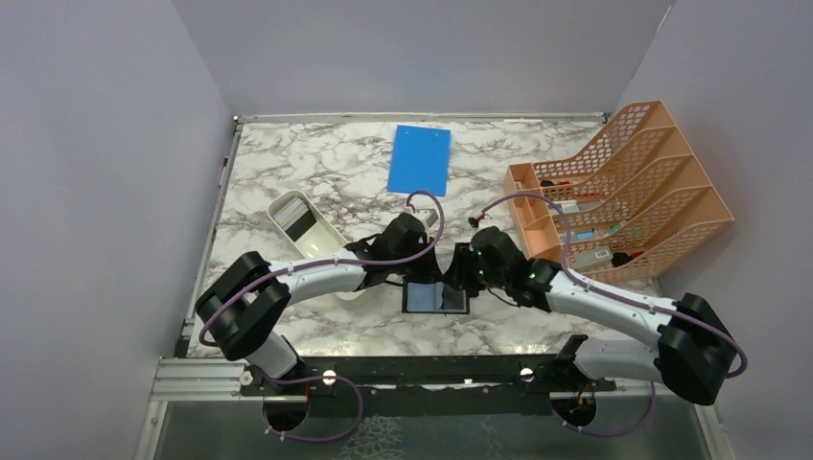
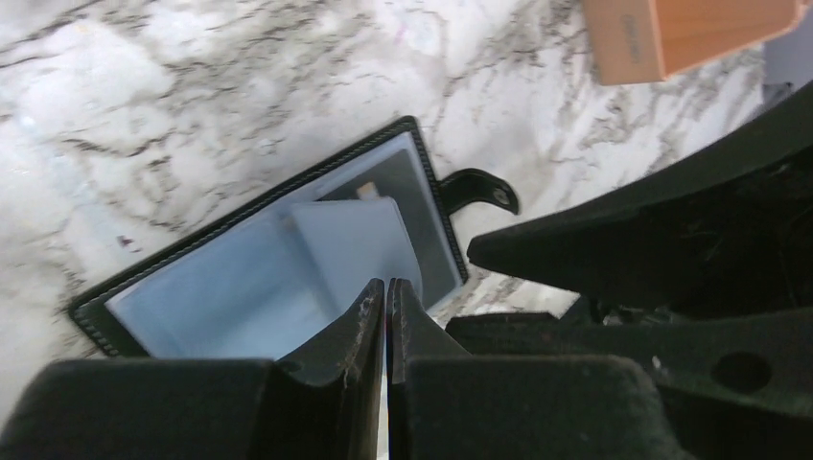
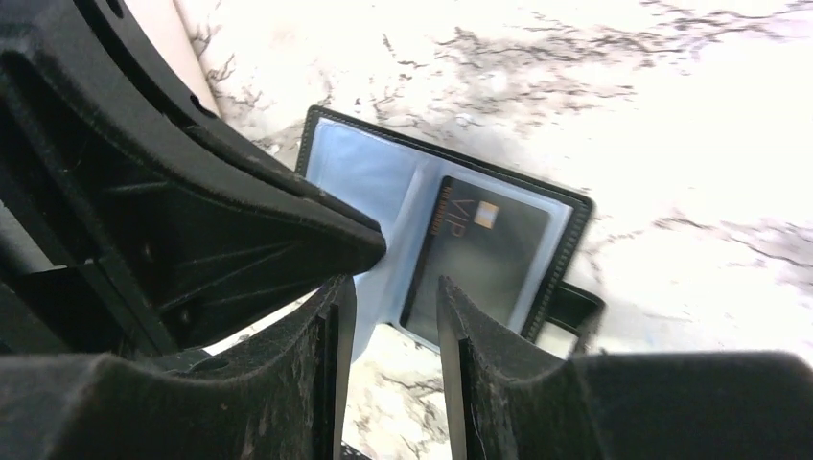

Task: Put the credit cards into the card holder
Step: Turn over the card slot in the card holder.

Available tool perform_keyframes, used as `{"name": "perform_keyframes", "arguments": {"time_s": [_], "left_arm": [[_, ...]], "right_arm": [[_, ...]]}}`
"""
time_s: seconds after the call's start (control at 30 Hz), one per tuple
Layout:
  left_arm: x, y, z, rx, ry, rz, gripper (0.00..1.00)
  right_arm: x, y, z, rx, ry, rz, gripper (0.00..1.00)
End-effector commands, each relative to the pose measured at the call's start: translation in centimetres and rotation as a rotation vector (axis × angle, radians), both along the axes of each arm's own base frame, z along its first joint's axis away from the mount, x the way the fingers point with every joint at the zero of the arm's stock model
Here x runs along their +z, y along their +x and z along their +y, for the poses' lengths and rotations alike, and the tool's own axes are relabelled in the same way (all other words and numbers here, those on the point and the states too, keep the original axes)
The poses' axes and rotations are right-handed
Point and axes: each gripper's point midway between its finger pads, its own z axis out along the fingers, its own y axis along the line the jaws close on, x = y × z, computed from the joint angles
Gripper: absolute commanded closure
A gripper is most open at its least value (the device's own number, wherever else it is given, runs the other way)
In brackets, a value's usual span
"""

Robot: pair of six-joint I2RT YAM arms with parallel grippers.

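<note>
The black card holder (image 1: pixel 436 298) lies open on the marble table near its front edge, grey-blue pockets up, snap tab (image 2: pixel 476 189) out to the side. A dark card marked VIP (image 3: pixel 479 249) sits in one pocket and also shows in the left wrist view (image 2: pixel 388 177). My left gripper (image 2: pixel 386 289) is shut at the near edge of a lifted pale-blue inner leaf (image 2: pixel 350 244) and seems to pinch it. My right gripper (image 3: pixel 393 311) is open and empty, just above the holder's back edge, beside the left fingertips (image 3: pixel 369 244). No other card shows clearly.
A white oblong tray (image 1: pixel 331 235) with something dark inside stands left of the arms. A large blue board (image 1: pixel 420 158) lies at the back. An orange mesh rack (image 1: pixel 623 196) fills the right side; its corner shows in the left wrist view (image 2: pixel 671 34).
</note>
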Motion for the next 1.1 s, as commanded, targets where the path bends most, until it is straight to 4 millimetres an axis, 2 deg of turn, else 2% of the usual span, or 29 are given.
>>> {"name": "perform_keyframes", "arguments": {"time_s": [0.0,0.17,0.33,0.47,0.57,0.67,0.77,0.93,1.07], "left_arm": [[2.0,-0.5,-3.0,-0.079,-0.104,-0.005,0.92],[0.7,-0.4,-4.1,-0.093,-0.107,0.022,0.92],[0.2,0.3,-4.6,-0.090,-0.082,0.023,0.92],[1.8,1.9,-3.9,-0.041,-0.039,-0.045,0.92],[3.5,3.3,-2.9,-0.002,-0.017,-0.099,0.86],[5.0,4.9,-0.7,0.057,0.056,-0.165,0.75],[6.2,6.3,2.4,0.115,0.130,-0.226,0.68],[8.1,8.5,8.6,0.197,0.237,-0.327,0.66],[9.1,10.0,13.9,0.223,0.404,-0.453,0.63]], "right_arm": [[1.6,0.5,-3.0,-0.077,-0.081,-0.051,0.58],[3.4,-0.4,-2.0,-0.030,0.011,-0.061,0.65],[3.0,-1.3,-0.7,0.029,0.054,-0.018,0.76],[1.6,-1.6,-0.5,0.039,0.048,0.013,0.84],[0.6,-1.7,-0.1,0.053,0.050,0.033,0.88],[-0.7,-1.2,-0.4,0.026,0.019,0.031,0.89],[-2.9,-0.6,-1.4,-0.024,-0.057,0.038,0.91],[-6.2,-1.2,-3.9,-0.090,-0.179,0.099,0.93],[-6.6,-1.7,-4.7,-0.110,-0.193,0.111,0.92]]}}
